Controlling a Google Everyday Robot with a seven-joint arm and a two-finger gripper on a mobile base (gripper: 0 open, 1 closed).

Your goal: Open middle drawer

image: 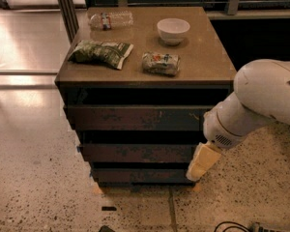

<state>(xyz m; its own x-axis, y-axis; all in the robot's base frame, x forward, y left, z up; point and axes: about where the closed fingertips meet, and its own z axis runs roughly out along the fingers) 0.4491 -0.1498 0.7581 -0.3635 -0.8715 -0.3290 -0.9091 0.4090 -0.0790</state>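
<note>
The middle drawer (pixel 135 152) is the dark-brown, handle-less front between the larger scratched front (pixel 135 118) above and the smallest front (pixel 140 176) below. It sits pushed in, and its inner floor is hidden. My gripper (pixel 201 162), cream-coloured, hangs from the white arm (pixel 261 98) at the cabinet's front right corner. It is level with the right end of the middle drawer front and overlaps it in the view.
On the cabinet top (pixel 208 57) lie a clear bottle (pixel 110 20), a white bowl (pixel 173 30), a green chip bag (pixel 100 52) and a small snack bag (pixel 160 63). A dark post (pixel 65 6) stands at the back left. A cable (pixel 232 226) lies on the speckled floor.
</note>
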